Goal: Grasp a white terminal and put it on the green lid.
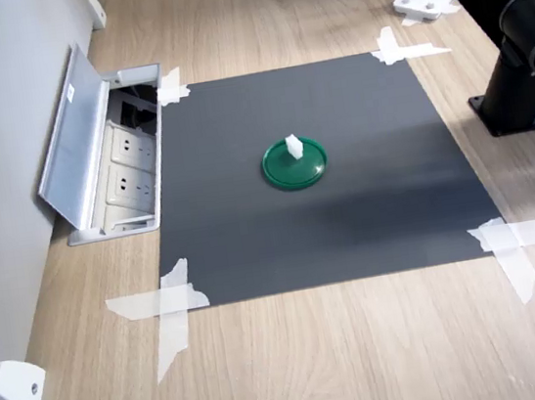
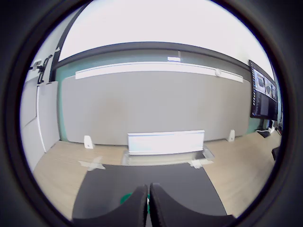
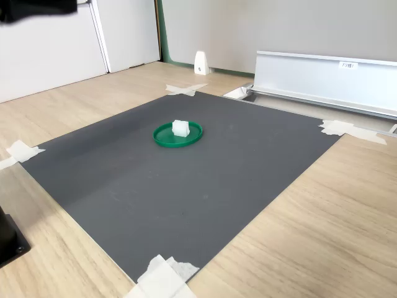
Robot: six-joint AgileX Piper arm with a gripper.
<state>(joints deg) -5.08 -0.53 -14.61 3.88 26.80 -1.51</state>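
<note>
The arm sits folded at the first exterior view's right edge, black links stacked over its base, well up off the surface. In the wrist view the gripper points level and outward, its two dark fingers pressed together with barely a slit between them, holding nothing.

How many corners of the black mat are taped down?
4: tape and tape on the far corners in the first exterior view, tape and tape on the near ones.
</note>
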